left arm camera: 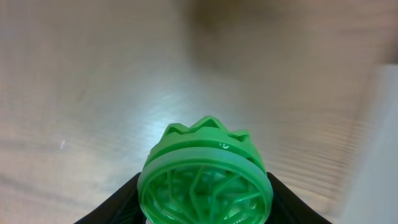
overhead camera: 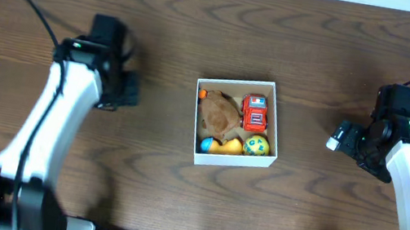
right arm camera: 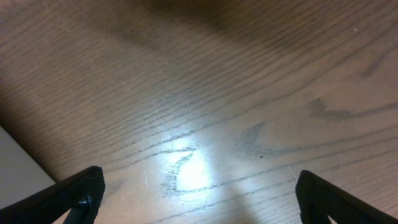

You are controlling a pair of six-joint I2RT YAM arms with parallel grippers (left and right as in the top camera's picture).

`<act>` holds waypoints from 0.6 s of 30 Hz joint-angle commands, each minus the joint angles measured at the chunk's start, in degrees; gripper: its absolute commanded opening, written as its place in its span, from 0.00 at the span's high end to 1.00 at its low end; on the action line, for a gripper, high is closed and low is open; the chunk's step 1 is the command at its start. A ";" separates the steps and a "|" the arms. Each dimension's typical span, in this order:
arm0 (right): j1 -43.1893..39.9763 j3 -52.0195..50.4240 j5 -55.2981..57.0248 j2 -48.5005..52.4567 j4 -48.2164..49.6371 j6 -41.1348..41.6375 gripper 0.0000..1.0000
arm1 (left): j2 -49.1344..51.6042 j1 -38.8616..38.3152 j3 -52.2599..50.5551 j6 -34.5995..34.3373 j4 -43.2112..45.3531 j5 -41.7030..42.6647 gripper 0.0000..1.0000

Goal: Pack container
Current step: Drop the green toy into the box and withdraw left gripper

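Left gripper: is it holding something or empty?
Holding. In the left wrist view a green crown-edged round toy sits in the left gripper, its black fingers touching the toy's sides.

Cropped by the bottom edge, a green ribbed toy (left arm camera: 205,168) fills the left tool (left arm camera: 205,190); a pale blur (left arm camera: 382,137) at right is unidentifiable. Overhead, the left arm (overhead camera: 56,116) hides the toy. Of the right tool (right arm camera: 199,183), only cropped fingertips (right arm camera: 84,190) show at the lower corners.
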 commanded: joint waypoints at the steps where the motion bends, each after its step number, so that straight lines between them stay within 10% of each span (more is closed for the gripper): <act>1: -0.33 -0.11 -0.20 0.04 0.00 -0.72 0.01 | -5.64 -8.22 2.05 -0.09 1.29 -0.04 0.64; 18: -0.33 -0.11 -0.20 0.04 0.02 -0.72 0.01 | 5.29 -37.29 1.86 1.18 8.48 -0.07 0.64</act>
